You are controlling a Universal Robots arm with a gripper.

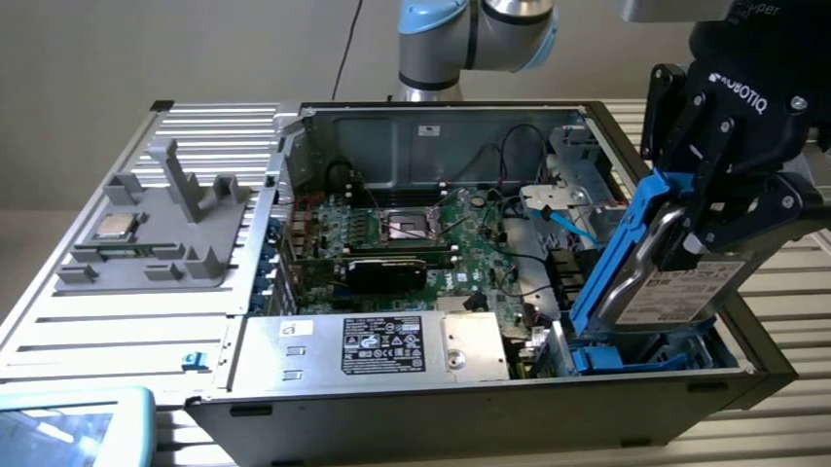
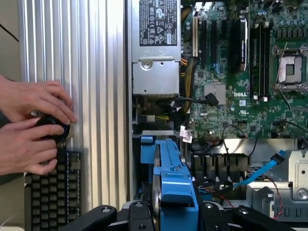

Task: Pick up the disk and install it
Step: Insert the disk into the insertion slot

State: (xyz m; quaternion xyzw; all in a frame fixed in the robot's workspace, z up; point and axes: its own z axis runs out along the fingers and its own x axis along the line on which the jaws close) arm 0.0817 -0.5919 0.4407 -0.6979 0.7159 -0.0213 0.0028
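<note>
The disk (image 1: 668,287), a silver-grey drive with a white label in a bright blue carrier (image 1: 621,255), stands on edge and tilted. Its lower end is inside the blue drive bay (image 1: 645,356) at the near corner of the open computer case, on the exterior view's right. My black gripper (image 1: 711,229) is shut on the disk's upper part. In the wrist view the blue carrier (image 2: 172,180) runs edge-on between my two fingers, and my gripper (image 2: 171,215) clamps it from both sides above the bay.
The motherboard (image 1: 415,229) and silver power supply (image 1: 377,345) fill the case. A blue cable (image 2: 264,171) and black wires lie beside the bay. A grey fixture holding a CPU chip (image 1: 117,226) sits on the slatted table. A person's hands (image 2: 33,125) rest near a keyboard (image 2: 53,192).
</note>
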